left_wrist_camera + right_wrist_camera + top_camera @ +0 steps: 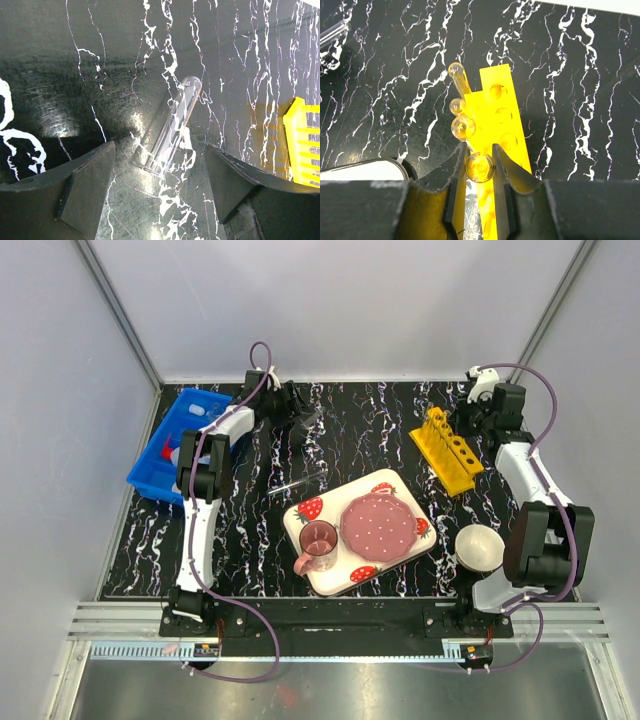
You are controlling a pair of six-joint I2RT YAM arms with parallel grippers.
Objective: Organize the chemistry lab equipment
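Black marble-look bench with white veins, walled in pale grey, fills my top view. Toward 2 o'clock stands the yellow plastic holed rack (pixel 447 450). At 6 o'clock sits the strawberry-print tray (pixel 300 512), and a blue plastic bin (pixel 150 475) lies at 10 o'clock.

My right tool (pixel 479 150) is nearly closed. Its two fingers (pixel 454 185) pinch the rim of an upright clear glass tube (pixel 479 166), which is seated in a hole midway along the rack. Three more tubes stand in the row beyond it toward 12 o'clock, the farthest one leaning.

My left tool (pixel 160 147) is spread wide and holds nothing. It hangs over a loose clear glass test tube (pixel 172 125), which lies flat on the bench between the jaws and touches neither. From above, that loose tube (pixel 297 483) rests near the back wall, well apart from the rack.

I judge the loose tube to be light, stiff, slick and easily cracked, and round enough to roll off if one finger nudges it first. Its rounded end points to 1 o'clock in the wrist view and its open mouth to 7 o'clock. I would close across its width near the mouth, softly and squarely, so the rounded end stays free to lead into a hole. The racked tube needs only a gentle let-go, since a sideways tug could tip the light rack.
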